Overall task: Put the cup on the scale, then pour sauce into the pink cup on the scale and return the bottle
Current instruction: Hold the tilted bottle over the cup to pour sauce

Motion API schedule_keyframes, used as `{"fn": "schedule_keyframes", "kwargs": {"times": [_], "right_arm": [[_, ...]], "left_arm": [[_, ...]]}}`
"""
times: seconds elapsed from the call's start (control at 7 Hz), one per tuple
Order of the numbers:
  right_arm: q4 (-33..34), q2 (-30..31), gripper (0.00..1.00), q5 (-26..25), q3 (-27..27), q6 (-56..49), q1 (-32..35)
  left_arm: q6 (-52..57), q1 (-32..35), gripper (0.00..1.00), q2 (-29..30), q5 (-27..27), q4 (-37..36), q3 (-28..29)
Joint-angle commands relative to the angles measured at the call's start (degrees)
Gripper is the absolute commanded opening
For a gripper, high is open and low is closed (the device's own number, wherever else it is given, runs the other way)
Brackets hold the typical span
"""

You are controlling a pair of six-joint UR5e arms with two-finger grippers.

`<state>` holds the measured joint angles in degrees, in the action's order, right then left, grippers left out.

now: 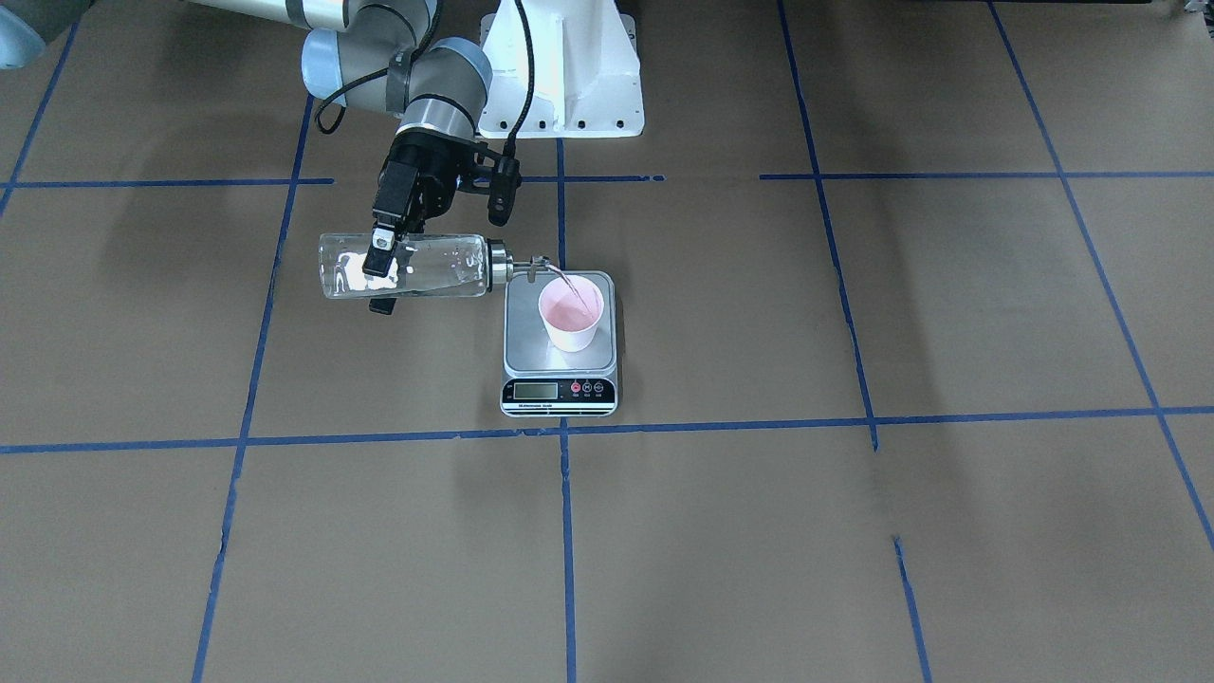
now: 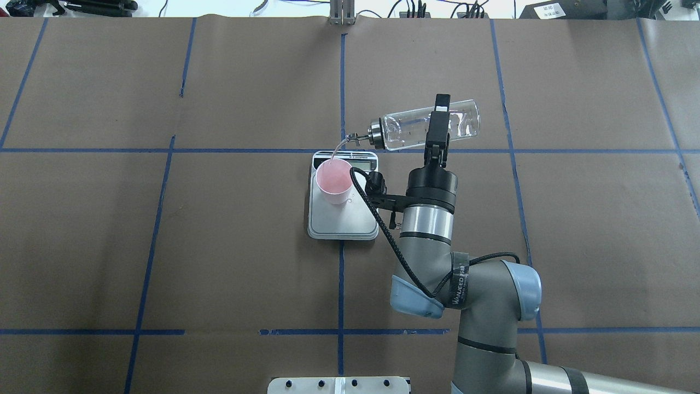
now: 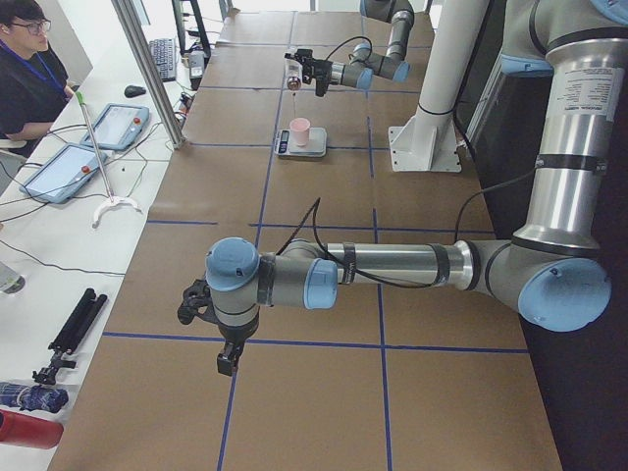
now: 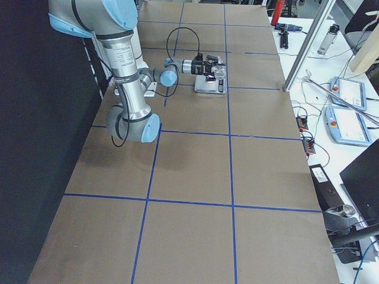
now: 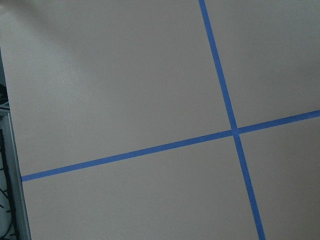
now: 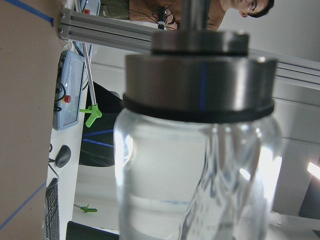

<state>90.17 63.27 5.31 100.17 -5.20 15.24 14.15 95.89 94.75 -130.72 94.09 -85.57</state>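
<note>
On the scale stands the cup, and from its ten o'clock, robot-side, the right gripper, clamped round the tipped bottle, pours sauce in; returning the bottle remains, and the left gripper I cannot judge.

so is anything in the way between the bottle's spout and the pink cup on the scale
Nothing visible does. The right gripper holds the bottle tipped about level, its spout just above the rim of the cup, and a thin stream runs into the cup on the scale.
</note>
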Motion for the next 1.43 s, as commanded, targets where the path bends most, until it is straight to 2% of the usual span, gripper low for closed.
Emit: {"fn": "schedule_keyframes", "kwargs": {"times": [0.0, 0.86, 1.29], "right_arm": [[-0.08, 0.88, 0.0, -0.74, 0.03, -1.4, 0.05], [-0.35, 1.5, 0.0, -0.83, 0.03, -1.13, 0.05], [-0.87, 1.59, 0.0, -0.65, -0.15, 2.27, -0.12]], "left_arm": [[-0.09, 0.0, 1.0, 0.17, -0.5, 0.04, 0.67], [-0.09, 0.0, 1.0, 0.26, -0.5, 0.3, 1.02], [-0.09, 0.0, 1.0, 0.44, -0.5, 0.39, 1.02]]}}
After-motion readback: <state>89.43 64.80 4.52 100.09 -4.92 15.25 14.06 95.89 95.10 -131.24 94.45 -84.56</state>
